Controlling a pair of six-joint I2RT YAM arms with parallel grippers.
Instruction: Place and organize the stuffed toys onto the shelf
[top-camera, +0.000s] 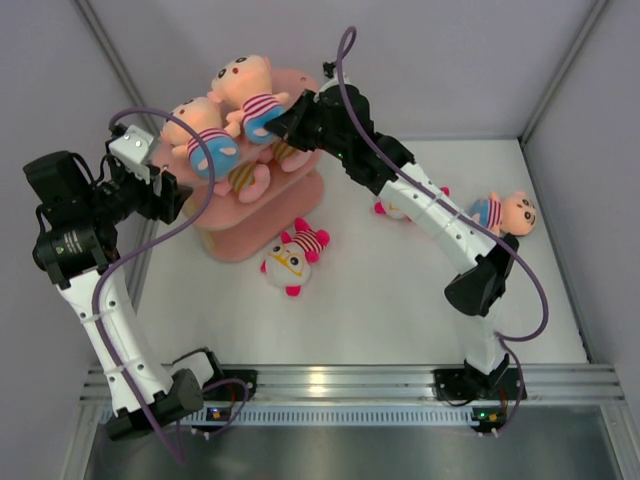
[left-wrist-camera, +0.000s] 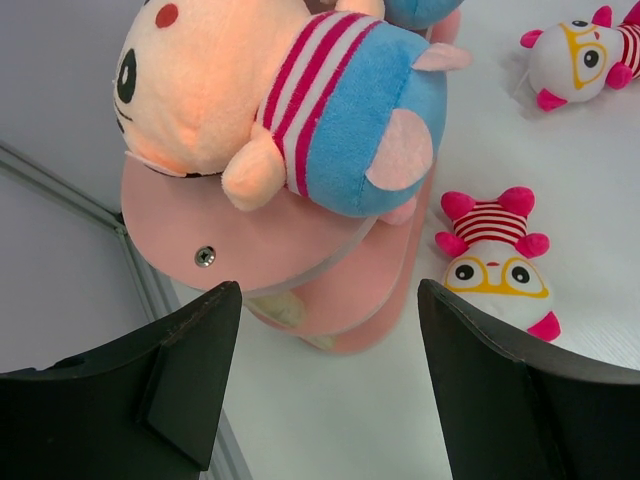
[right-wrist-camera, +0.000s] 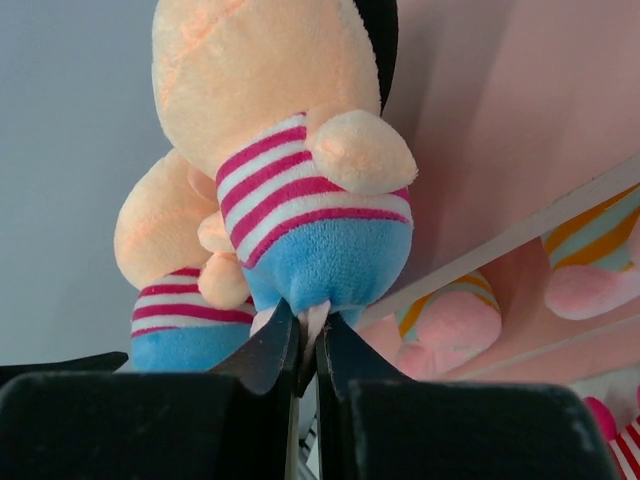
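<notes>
The pink shelf (top-camera: 235, 242) stands at the back left. Two peach toys lie on its top board: one at the left (top-camera: 200, 138), one behind it (top-camera: 250, 92). My right gripper (top-camera: 284, 122) is shut on a foot of the rear peach toy (right-wrist-camera: 300, 180), right at the blue pants; the other peach toy (right-wrist-camera: 165, 285) lies beside it. Two pink yellow-striped toys lie on the middle tier. My left gripper (top-camera: 185, 200) is open and empty at the shelf's left end (left-wrist-camera: 250, 255), below the left peach toy (left-wrist-camera: 300, 100).
A white-faced toy (top-camera: 292, 258) lies on the table in front of the shelf. A second white-faced toy (top-camera: 392, 208) is partly hidden behind my right arm. The third peach toy (top-camera: 505, 212) lies at the far right. Grey walls stand close on both sides.
</notes>
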